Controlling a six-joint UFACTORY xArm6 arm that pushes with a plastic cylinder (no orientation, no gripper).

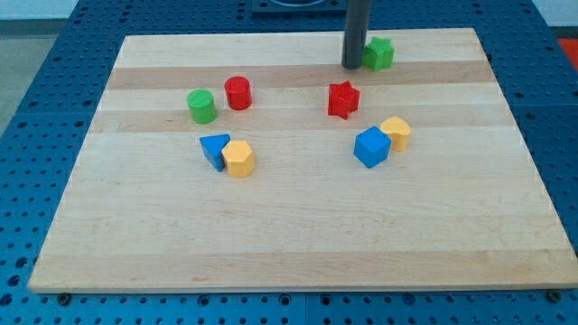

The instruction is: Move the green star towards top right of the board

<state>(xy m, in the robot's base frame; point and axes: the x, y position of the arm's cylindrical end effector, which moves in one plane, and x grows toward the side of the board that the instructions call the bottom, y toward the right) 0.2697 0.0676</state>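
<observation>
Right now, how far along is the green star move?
Done: the green star already sits near the board's top edge, right of centre. In hand: my tip is against the star's left side. Left: pushing it on toward the top right corner, with open board between.

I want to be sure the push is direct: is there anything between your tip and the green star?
Nothing. In the camera view my tip sits right against the green star on its left side, with no block and no visible gap of board between them.
</observation>
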